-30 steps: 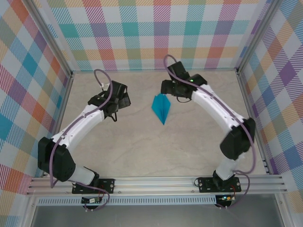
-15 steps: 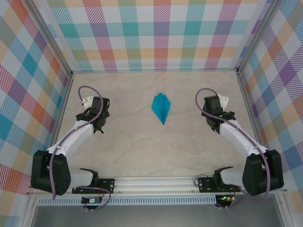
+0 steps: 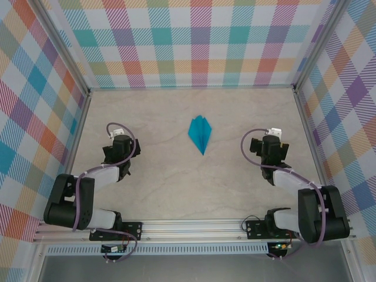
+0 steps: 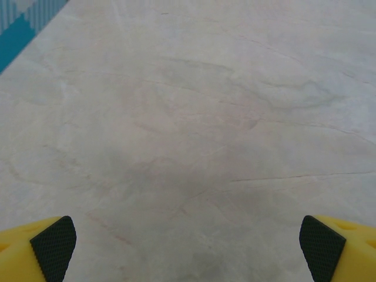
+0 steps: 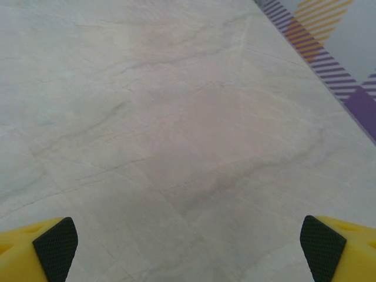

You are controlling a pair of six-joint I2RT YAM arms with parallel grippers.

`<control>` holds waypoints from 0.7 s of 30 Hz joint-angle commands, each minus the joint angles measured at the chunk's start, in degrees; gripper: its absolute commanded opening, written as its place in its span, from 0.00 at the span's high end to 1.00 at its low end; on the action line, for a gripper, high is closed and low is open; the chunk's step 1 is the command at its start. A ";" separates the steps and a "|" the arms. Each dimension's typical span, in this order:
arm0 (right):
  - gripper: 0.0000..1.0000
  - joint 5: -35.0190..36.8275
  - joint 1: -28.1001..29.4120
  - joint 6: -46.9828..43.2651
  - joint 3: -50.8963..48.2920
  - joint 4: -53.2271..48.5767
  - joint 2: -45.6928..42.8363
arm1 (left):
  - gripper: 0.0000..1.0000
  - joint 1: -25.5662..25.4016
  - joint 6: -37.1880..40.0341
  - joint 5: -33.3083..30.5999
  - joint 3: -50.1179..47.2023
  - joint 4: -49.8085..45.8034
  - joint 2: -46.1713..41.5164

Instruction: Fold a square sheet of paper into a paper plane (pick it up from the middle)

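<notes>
The teal-blue paper lies folded as a narrow pointed paper plane (image 3: 200, 133) on the pale marble-look table (image 3: 188, 182), its tip toward the near edge and its wing creases fanned at the back. Nothing touches it. My left gripper (image 3: 119, 148) is pulled back at the left, well clear of the plane. In the left wrist view it (image 4: 188, 252) stands open, its yellow fingers (image 4: 54, 247) wide apart over bare table. My right gripper (image 3: 270, 150) rests at the right, likewise apart from the plane. In the right wrist view it (image 5: 188, 249) is open with nothing between its pads (image 5: 322, 242).
Checked walls in many colours (image 3: 194, 41) close the table on three sides, with metal frame posts at the corners. An aluminium rail (image 3: 194, 226) runs along the near edge with both arm bases on it. A strip of wall (image 5: 341, 64) shows near the right gripper.
Both arms have drawn back from the plane toward their own sides and folded down near their bases. The plane has stayed where it was.
</notes>
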 commanded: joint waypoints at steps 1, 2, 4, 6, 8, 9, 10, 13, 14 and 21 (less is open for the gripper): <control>0.00 -10.15 -3.22 -3.19 -0.84 12.21 2.12 | 0.00 1.97 5.18 9.33 -1.51 12.95 0.74; 0.00 -11.97 -4.03 -2.94 -0.94 12.61 2.95 | 0.00 2.75 5.51 11.07 -2.22 15.15 0.98; 0.00 -14.95 -4.80 -2.74 -0.99 15.78 4.58 | 0.00 4.42 5.31 14.49 -3.14 18.26 2.11; 0.00 -17.67 -5.04 -2.72 -0.33 16.92 6.31 | 0.00 5.51 5.32 17.62 -3.10 20.01 4.48; 0.00 -19.47 -5.05 -3.26 -0.41 20.15 9.46 | 0.00 5.49 5.80 19.11 -3.14 22.24 7.03; 0.00 -19.93 -4.99 -3.30 -0.42 21.79 11.00 | 0.00 5.51 5.86 19.57 -2.91 22.68 7.94; 0.00 -20.49 -4.98 -3.53 -0.28 22.67 12.49 | 0.00 5.45 6.08 20.03 -2.79 22.95 8.74; 0.00 -21.41 -4.99 -3.87 0.26 23.64 15.03 | 0.00 5.53 6.59 20.69 -2.03 22.27 9.76; 0.00 -21.49 -5.00 -3.95 -0.06 24.20 15.04 | 0.00 5.50 6.59 20.74 -2.04 22.47 9.76; 0.00 -22.15 -5.15 -3.86 0.19 24.06 15.34 | 0.00 4.94 7.04 19.64 -1.74 21.76 9.97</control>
